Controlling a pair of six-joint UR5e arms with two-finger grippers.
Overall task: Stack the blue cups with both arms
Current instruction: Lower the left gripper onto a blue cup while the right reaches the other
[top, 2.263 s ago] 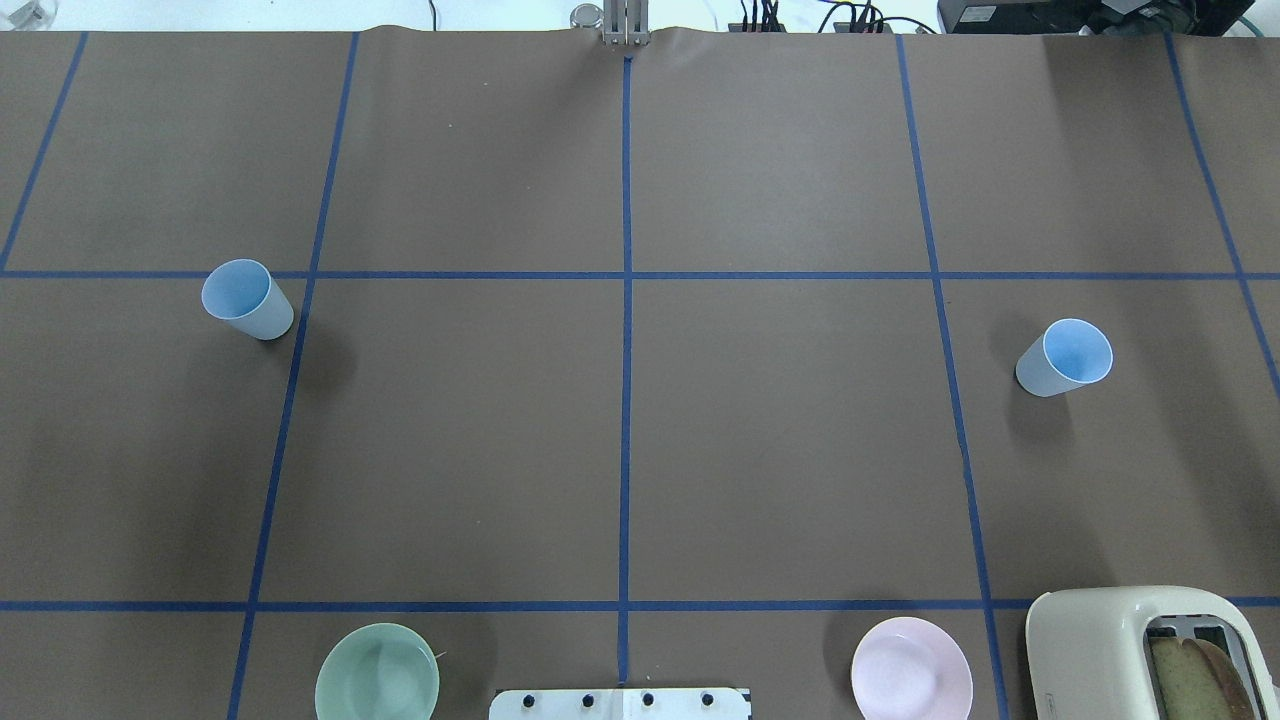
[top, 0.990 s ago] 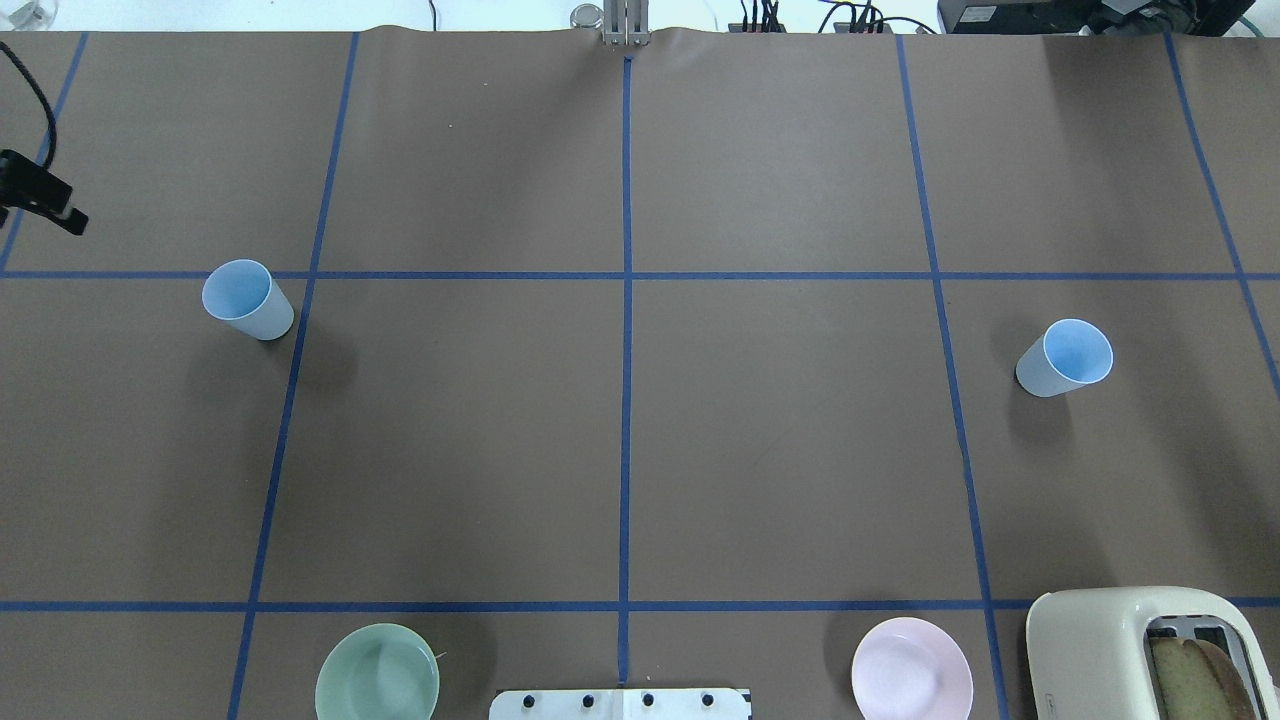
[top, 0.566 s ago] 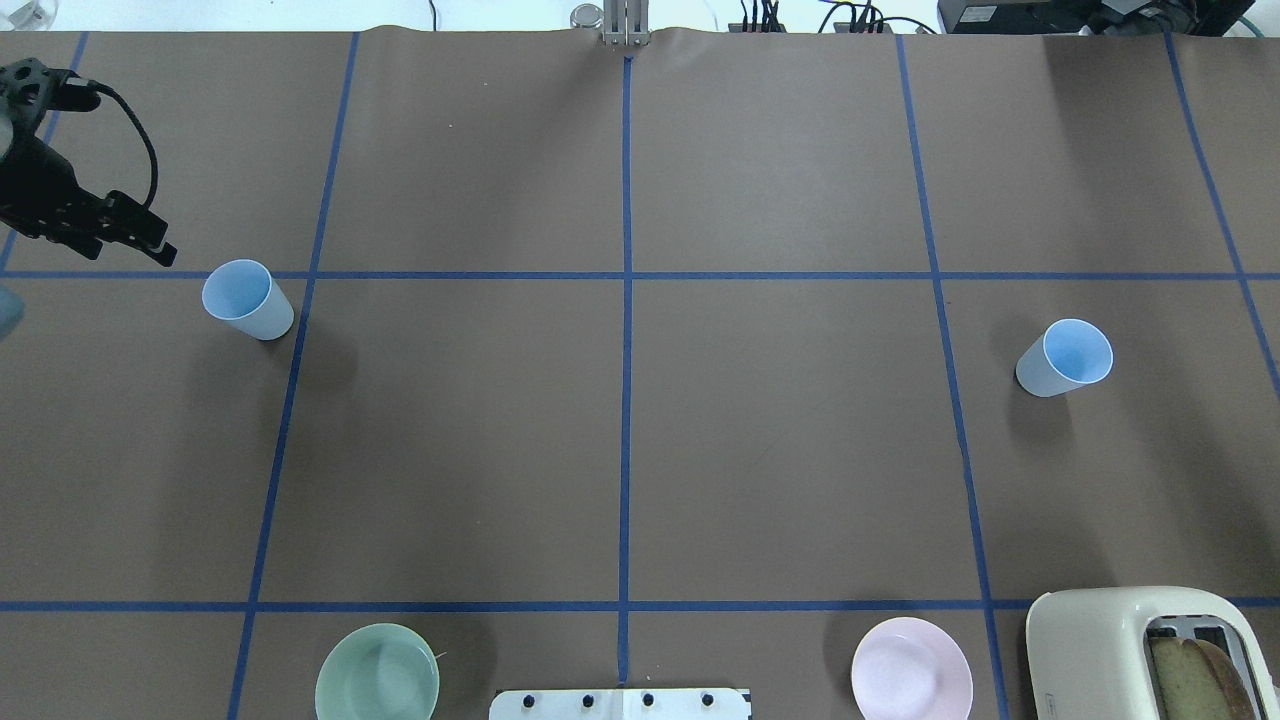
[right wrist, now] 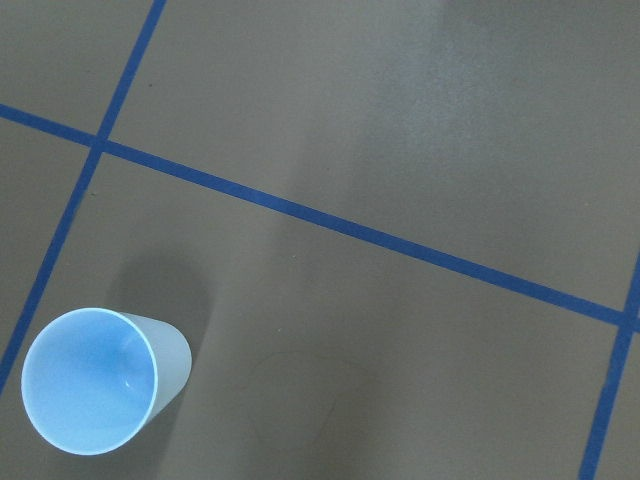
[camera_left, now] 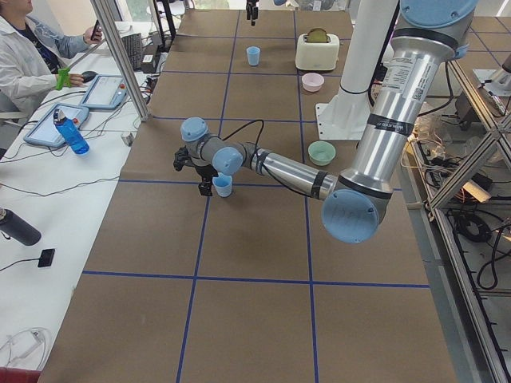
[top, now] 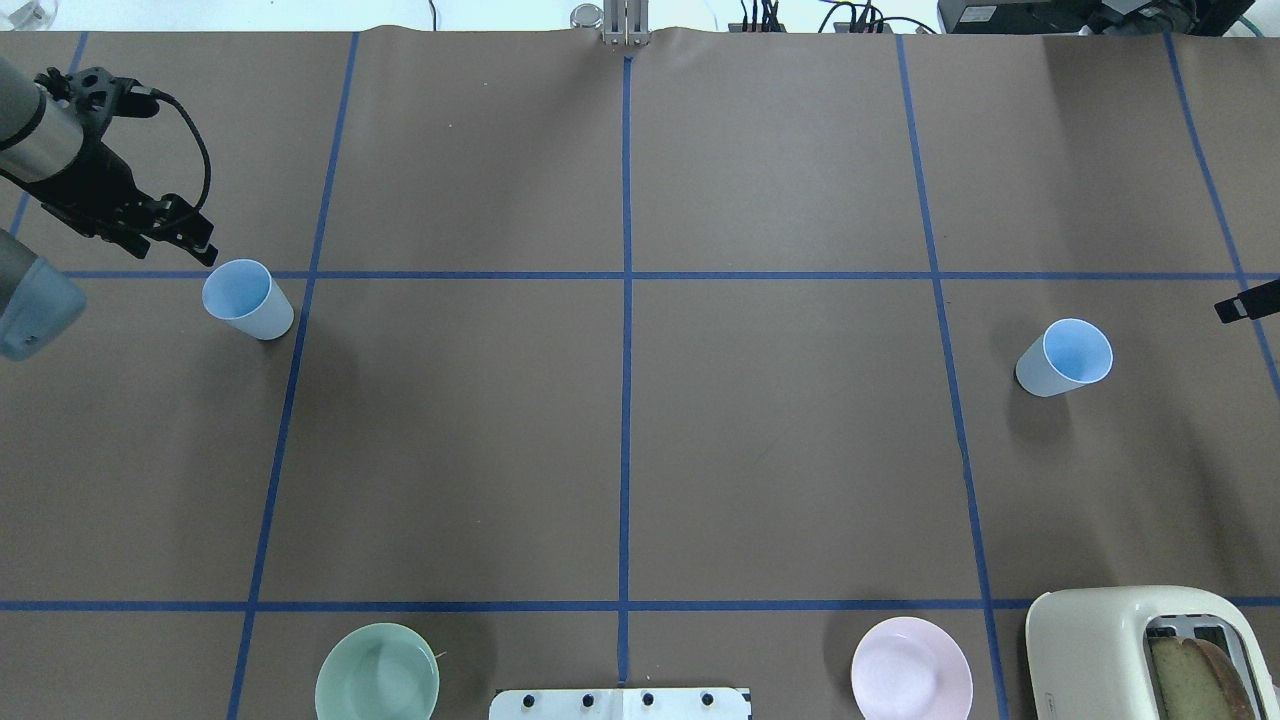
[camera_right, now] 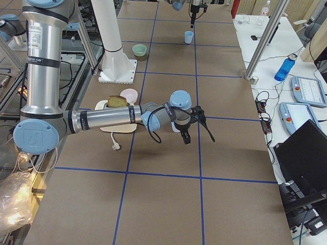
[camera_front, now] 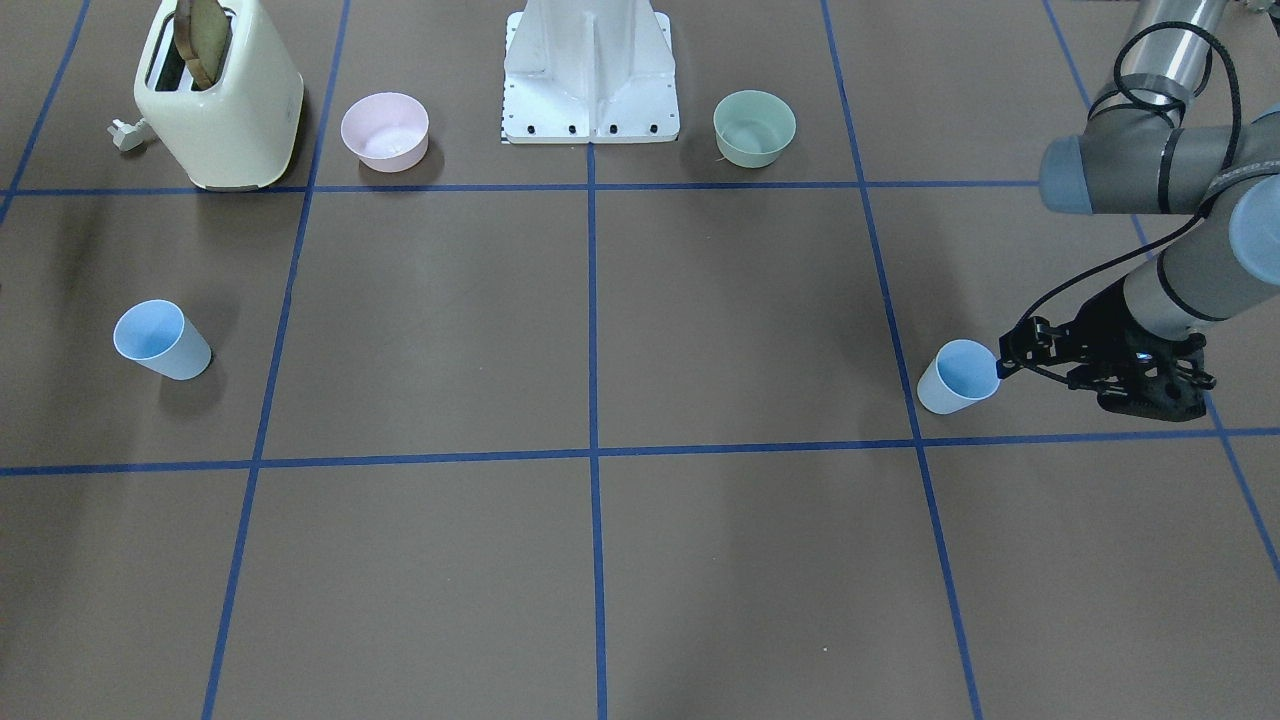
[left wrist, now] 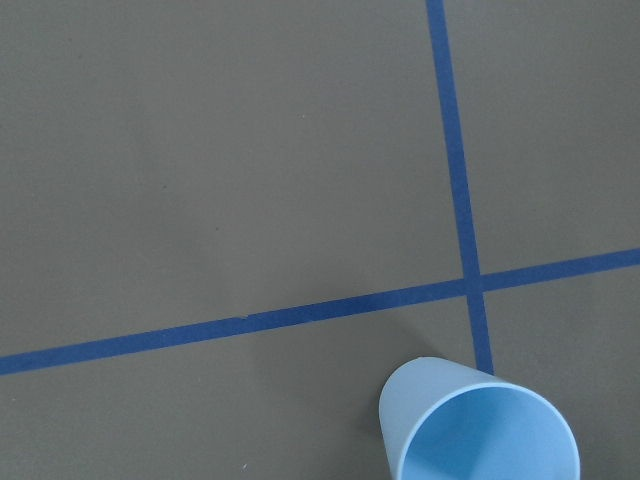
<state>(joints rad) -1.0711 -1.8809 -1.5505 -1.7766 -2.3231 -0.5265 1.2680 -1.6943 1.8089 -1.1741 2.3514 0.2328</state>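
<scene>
L gripper [top: 203, 247] is hovering low, tips pointing at the L blue cup [top: 247, 298]. That cup is standing upright, mouth up, just ahead of the jaws and beside the tips; can't tell if they're touching. It isn't sitting between the jaws. Jaw gap: wide open, just starting to close.

R gripper [top: 1237, 306] is only poking in at the overhead view's edge. R blue cup [top: 1065, 357] is standing upright on the table [top: 780, 450], apart from those jaws, toward table centre and robot side. R wrist cam is showing it low-left. R jaw opening: wide; no grip on the cup.
</scene>
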